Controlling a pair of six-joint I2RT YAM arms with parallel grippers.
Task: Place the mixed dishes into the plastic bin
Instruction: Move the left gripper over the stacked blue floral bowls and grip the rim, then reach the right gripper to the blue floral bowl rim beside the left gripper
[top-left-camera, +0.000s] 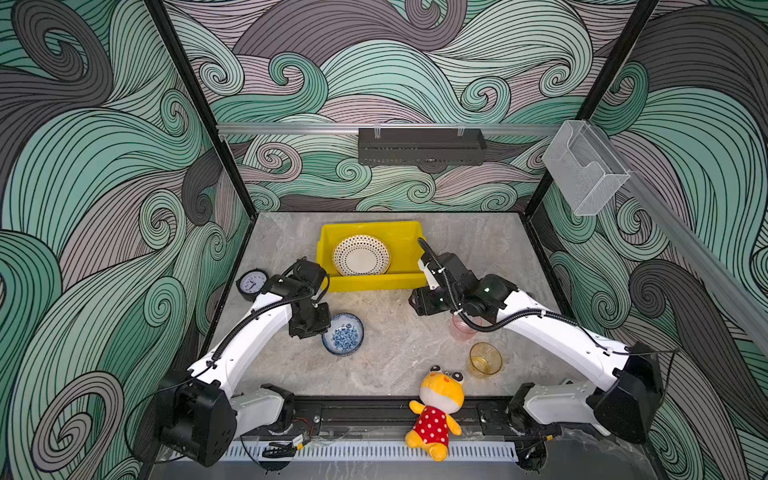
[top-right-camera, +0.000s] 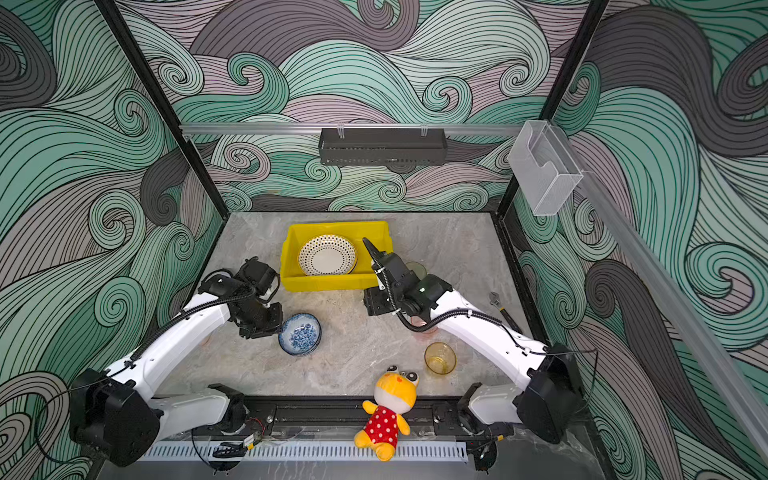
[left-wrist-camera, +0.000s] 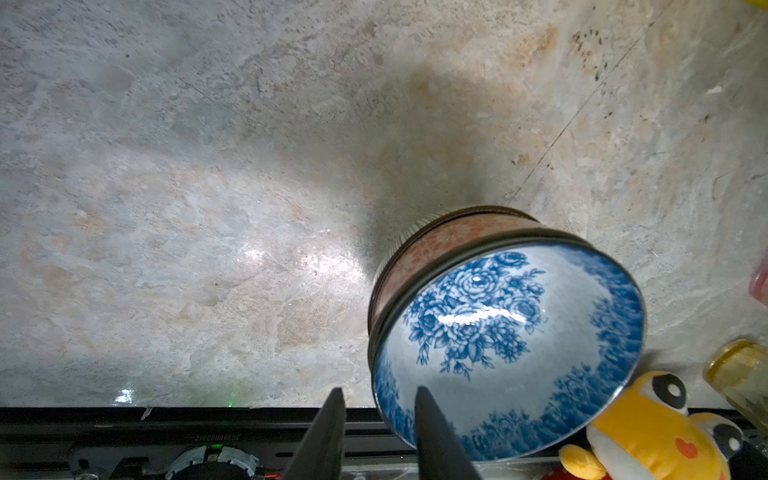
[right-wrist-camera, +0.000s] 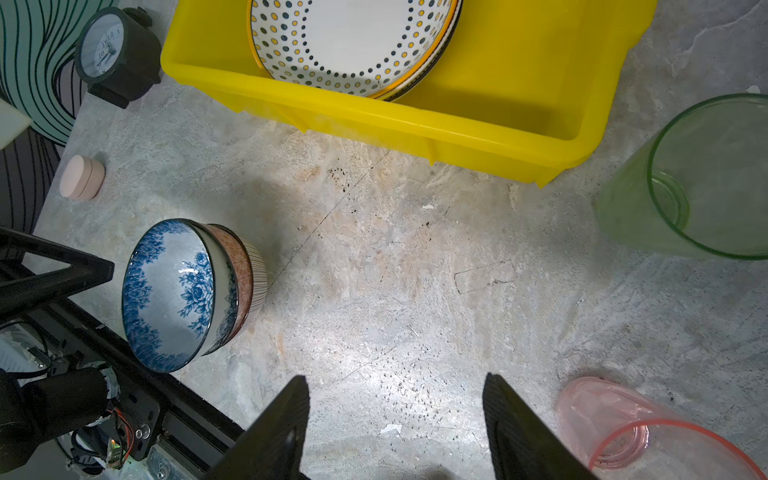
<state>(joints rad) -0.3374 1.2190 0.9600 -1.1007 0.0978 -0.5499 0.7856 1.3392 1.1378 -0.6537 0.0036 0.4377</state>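
Low beside the bowls, the left gripper (left-wrist-camera: 379, 390) has its 2 fingers a little apart. Its wrist view shows 1 finger outside and 1 across the rim of the blue floral bowl (left-wrist-camera: 498, 332), with a gap showing, so nothing is pinched. That view also reveals what both top views hide: the blue bowl sits nested in an orange patterned bowl (left-wrist-camera: 449, 241) on the table (left-wrist-camera: 208, 166). Past the bowls from this gripper lie the plush toy (left-wrist-camera: 648, 424) and the amber cup (left-wrist-camera: 739, 374). On the far side of that arm from the bowls stands the clock (top-left-camera: 251, 284).

Across the table, the right gripper (right-wrist-camera: 395, 377) hovers with its 2 fingers spread wide over bare table, holding nothing. Just beside 1 finger is the pink cup (right-wrist-camera: 602, 415), mostly hidden under the arm in both top views. Farther ahead on that side is the green cup (right-wrist-camera: 706, 174). Straight ahead of the fingertips is the yellow bin (right-wrist-camera: 415, 124), holding the dotted plate (right-wrist-camera: 353, 37). This wrist view shows more plate edges stacked beneath it. A small pink round case (right-wrist-camera: 82, 176) shows near the clock in this view.
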